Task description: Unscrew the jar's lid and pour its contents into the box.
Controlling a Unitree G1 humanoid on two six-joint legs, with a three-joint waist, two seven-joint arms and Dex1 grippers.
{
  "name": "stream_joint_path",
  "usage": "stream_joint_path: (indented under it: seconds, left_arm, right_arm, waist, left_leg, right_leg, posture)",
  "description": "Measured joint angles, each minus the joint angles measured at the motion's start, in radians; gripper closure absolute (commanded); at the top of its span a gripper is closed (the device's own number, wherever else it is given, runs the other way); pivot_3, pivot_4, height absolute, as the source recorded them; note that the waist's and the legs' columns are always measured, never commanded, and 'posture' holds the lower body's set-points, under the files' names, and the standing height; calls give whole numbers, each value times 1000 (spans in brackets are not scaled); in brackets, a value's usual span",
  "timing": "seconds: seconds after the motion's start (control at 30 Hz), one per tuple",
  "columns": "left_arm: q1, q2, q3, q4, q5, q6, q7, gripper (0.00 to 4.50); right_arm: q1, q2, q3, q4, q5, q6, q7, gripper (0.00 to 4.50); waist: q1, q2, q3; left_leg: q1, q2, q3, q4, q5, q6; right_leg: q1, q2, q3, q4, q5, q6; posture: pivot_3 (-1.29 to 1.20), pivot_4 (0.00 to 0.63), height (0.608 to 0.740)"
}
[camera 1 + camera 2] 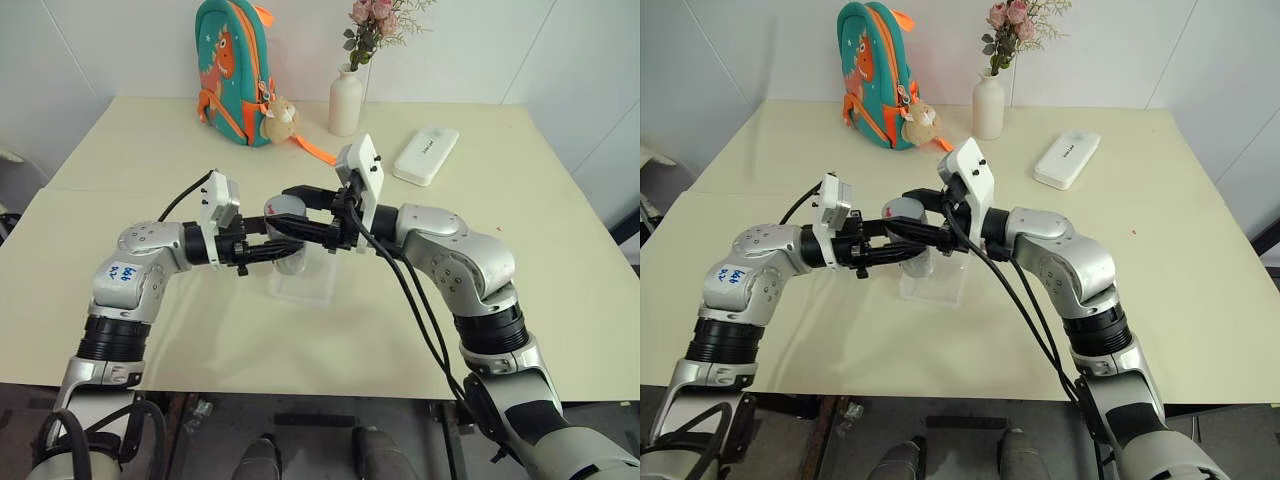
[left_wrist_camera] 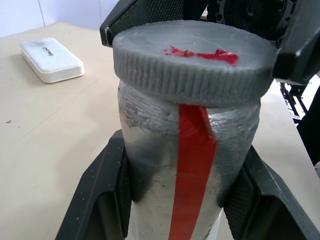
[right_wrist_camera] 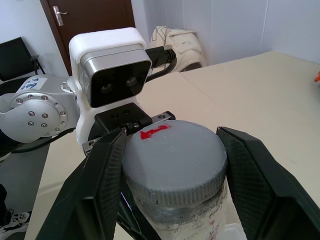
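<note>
Right arm: elbow bent at 4 o'clock, forearm reaching level to table centre.
Right gripper (image 3: 172, 165): clamped on the lid (image 3: 173, 152), a finger on either side.
Left arm: comes in level from 8 o'clock.
Left gripper (image 2: 185, 185): clamped on the jar (image 2: 150, 165) body, upright above the box (image 1: 303, 284).
Left wrist view: red stripe down jar, red mark on lid, white case (image 2: 51, 59) behind.
Right wrist view: left wrist's camera, door, chair.

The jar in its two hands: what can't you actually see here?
- The contents: hidden in both wrist views by the jar's silvery wall and lid.
- The box: partly covered by the arms in the head views.
- The jar's base: cut off by the wrist views' edges.
</note>
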Motion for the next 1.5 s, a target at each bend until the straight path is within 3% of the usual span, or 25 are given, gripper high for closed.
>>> stream_joint_path:
  seconds: [0.17,0.37,0.57,0.73,0.93,1.23,1.5]
  left_arm:
    - [-1,-1,-2,0,3,0,-11,2569]
    - [-73,10,-44,27,7,-5,-158,2569]
    - [-88,12,-63,36,12,-7,-238,2569]
    - [-88,11,-63,34,13,-8,-238,2569]
    - [-58,14,-38,11,13,-8,-201,2569]
    - [-14,48,23,-17,13,16,-149,2569]
    - [-14,41,24,-27,13,23,-138,2569]
  right_arm:
    - [-5,-7,0,25,-7,-19,43,1937]
    - [-115,-116,4,180,33,-52,378,1937]
    - [-155,-127,21,274,27,-83,541,1937]
    - [-153,-127,20,275,24,-85,548,1937]
    - [-130,-138,-7,250,59,-28,549,30]
    - [-104,-147,-78,250,25,-106,465,30]
    - [-71,-44,-48,166,11,-104,352,30]
  waist:
    - [0,0,0]
    - [1,0,0]
    - [-8,0,0]
    - [-4,0,0]
    - [-2,0,0]
    - [1,0,0]
    - [-2,0,0]
  left_leg:
    - [0,0,0,0,0,0]
    - [1,0,0,1,1,0]
    - [1,0,0,0,1,0]
    - [1,0,0,2,1,0]
    - [1,0,0,3,1,0]
    - [1,0,0,3,1,-1]
    - [1,0,0,3,2,-1]
  right_leg:
    - [0,0,0,1,0,0]
    - [1,0,0,1,0,0]
    - [0,1,0,3,-1,0]
    - [0,1,0,5,-1,0]
    - [0,1,0,6,-1,0]
    - [0,1,0,6,-1,0]
    - [0,1,0,7,-1,0]
  posture:
    - [0,150,740]
    - [0,150,740]
    - [0,150,740]
    - [0,150,740]
    - [0,150,740]
    - [0,150,740]
    - [0,150,740]
